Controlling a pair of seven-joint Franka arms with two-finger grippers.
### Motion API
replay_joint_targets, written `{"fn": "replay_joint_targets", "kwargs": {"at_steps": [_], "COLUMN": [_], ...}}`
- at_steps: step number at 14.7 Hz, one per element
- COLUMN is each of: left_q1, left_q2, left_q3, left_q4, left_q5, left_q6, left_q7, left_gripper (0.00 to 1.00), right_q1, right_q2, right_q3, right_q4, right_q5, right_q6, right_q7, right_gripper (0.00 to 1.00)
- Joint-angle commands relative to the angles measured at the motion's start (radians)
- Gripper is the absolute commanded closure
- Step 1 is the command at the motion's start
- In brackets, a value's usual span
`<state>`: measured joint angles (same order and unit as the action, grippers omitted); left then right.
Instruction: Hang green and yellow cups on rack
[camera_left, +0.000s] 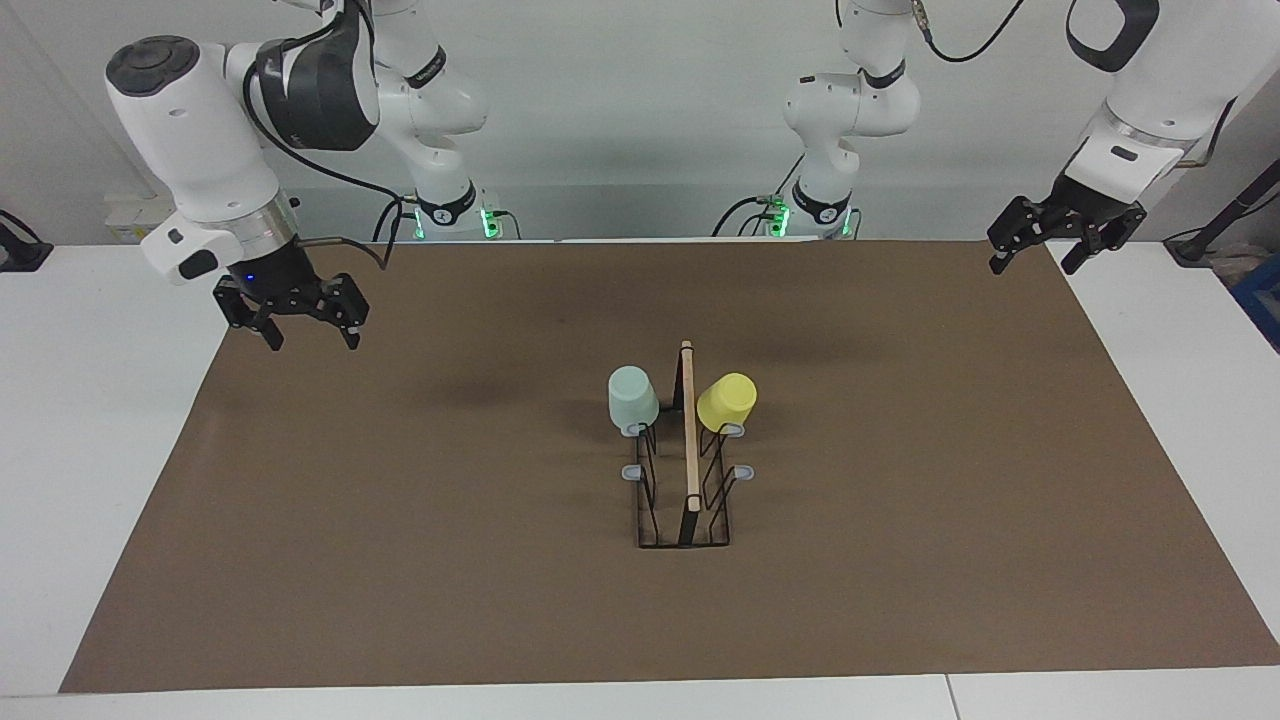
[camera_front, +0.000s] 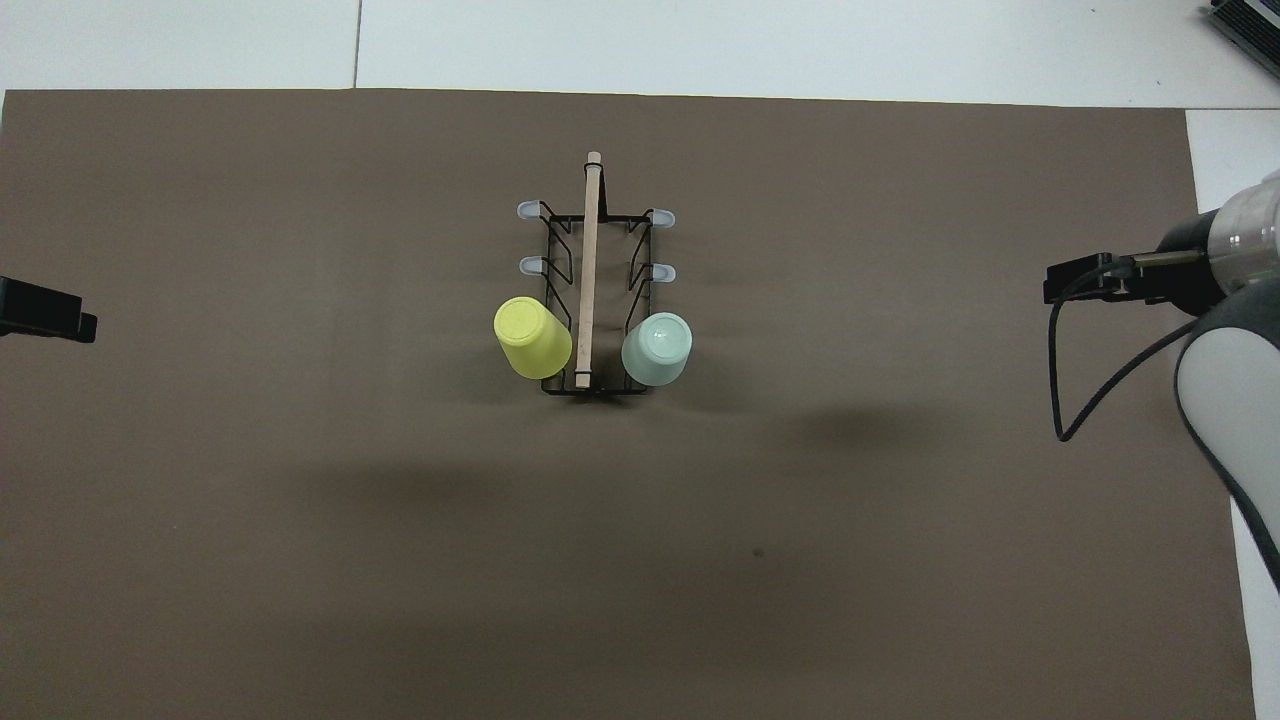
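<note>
- We see the rack (camera_left: 685, 470) standing in the middle of the brown mat (camera_left: 400, 520), its wooden bar (camera_left: 688, 425) running along the top, away from the robots.
- The green cup (camera_left: 632, 398) sits upside down on the rack's prong nearest the robots, on the side toward the right arm's end of the table.
- The yellow cup (camera_left: 727, 402) hangs mouth-down on the matching prong toward the left arm's end, tilted outward from the bar.
- From overhead, both cups show their bases, the green cup (camera_front: 657, 348) and the yellow cup (camera_front: 531, 336) flanking the bar at the rack's (camera_front: 597, 290) robot end.
- We count four grey-tipped prongs (camera_left: 744, 471) bare on the rack, two on each side.
- The right gripper (camera_left: 297, 322) hangs over the mat's edge at its own end of the table, fingers spread apart and holding nothing.
- The left gripper (camera_left: 1045, 250) hovers over the mat's corner at its end, fingers likewise apart, nothing between them.
</note>
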<state>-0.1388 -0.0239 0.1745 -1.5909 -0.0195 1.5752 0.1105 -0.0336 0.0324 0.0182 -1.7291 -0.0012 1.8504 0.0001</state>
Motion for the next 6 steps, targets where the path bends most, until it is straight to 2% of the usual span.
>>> {"fn": "replay_joint_targets", "kwargs": {"at_steps": [1,6], "left_q1": [0.001,0.001], "left_q2": [-0.027,-0.027], "left_q3": [-0.004,-0.009], "left_q4": [-0.028,-0.026], "left_q5": [0.032,0.036], "left_q6": [0.005,0.003], "left_q7": [-0.006,0.001], "left_gripper": [0.0,0.0], "right_q1": [0.003,0.001], "right_q2": [-0.012,-0.017], "right_q3": [0.003,0.006], "right_q4": [0.003,0.002], "right_q5": [-0.011,-0.01], "right_q6": [-0.019,-0.019], "right_q7": [0.02,0.021], "right_gripper": [0.0,0.0]}}
